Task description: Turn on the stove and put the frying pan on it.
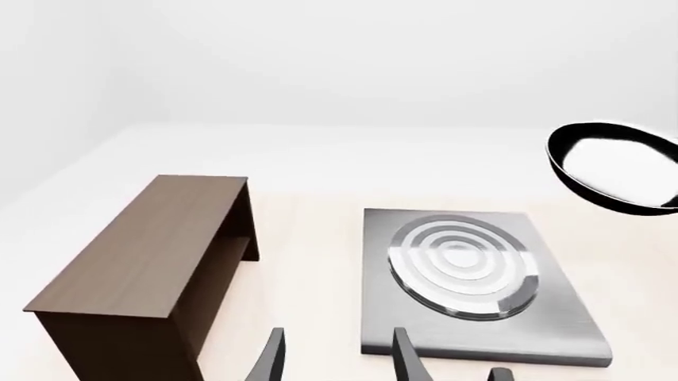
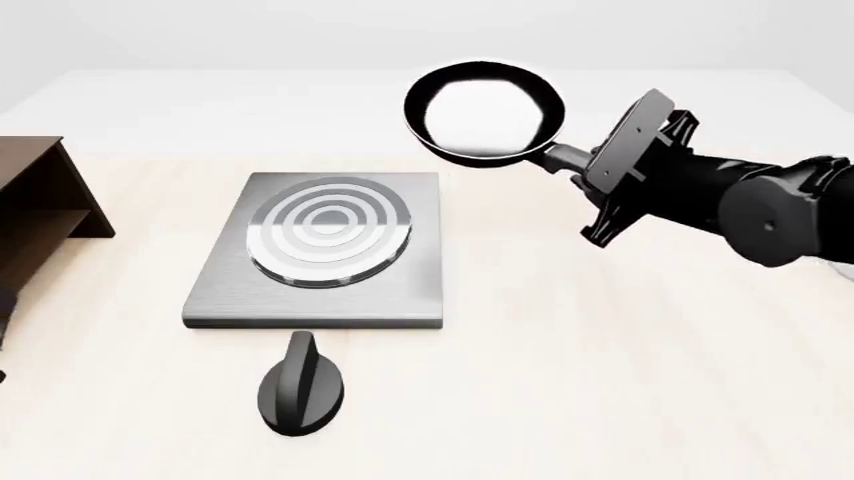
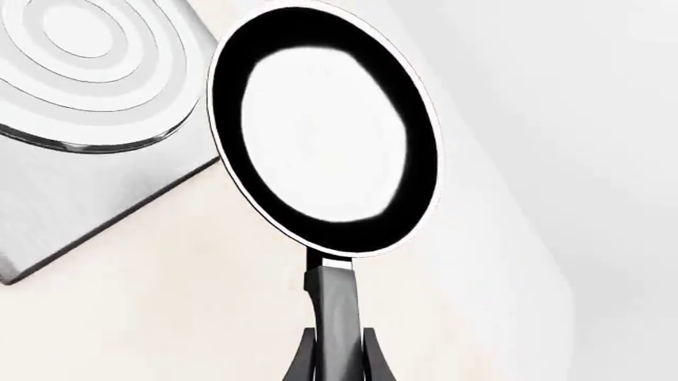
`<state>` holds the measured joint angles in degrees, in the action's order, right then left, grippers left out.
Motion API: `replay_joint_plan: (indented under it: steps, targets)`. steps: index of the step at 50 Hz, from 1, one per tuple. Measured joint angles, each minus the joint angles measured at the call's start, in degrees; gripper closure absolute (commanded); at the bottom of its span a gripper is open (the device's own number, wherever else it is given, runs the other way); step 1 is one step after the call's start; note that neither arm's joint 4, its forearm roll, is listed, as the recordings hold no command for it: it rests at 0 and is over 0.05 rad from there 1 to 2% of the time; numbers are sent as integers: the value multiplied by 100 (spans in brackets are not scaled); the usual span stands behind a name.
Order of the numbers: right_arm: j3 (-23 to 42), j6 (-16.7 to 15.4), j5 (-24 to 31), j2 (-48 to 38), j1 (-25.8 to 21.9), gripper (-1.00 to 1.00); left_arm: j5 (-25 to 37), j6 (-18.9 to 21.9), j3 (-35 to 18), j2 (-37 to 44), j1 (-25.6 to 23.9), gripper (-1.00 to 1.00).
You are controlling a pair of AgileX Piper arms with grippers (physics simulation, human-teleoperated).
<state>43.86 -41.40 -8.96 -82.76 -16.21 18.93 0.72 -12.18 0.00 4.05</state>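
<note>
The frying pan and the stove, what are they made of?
The frying pan looks like black coated metal, since its inside is glossy and mirrors the light. The stove looks like brushed grey metal with a dull streaky sheen, and its burner shows shiny silver and black rings. As a simulator's render, it only hints at the materials.

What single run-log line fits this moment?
right gripper: shut on frying pan handle, pan aloft beyond stove | left gripper: open, holding nothing | knob: untouched | burner: bare
</note>
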Motion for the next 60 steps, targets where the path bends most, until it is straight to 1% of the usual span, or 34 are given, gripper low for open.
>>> replay_joint_plan:
  steps: [7,16,24,30,42,60]
  targets:
    - [454,20,10,-427,-435,100,-264,-16,266,0,-11,-100]
    - [949,64,38,-906,-963,100,-492,-35,483,1,-16,-100]
    - [1265,141,39,-1261,-1347,100,-669,-48,623,32,-23,-100]
    - [1419,228,-2,-1506,-1584,100,-683,-64,642,21,-26,-100]
    - [1528,389,-171,-1976,-1822,100,-678,-90,640,7,-34,-100]
    - [1496,562,-382,-2549,-1949,100,-665,-106,635,1,-35,-100]
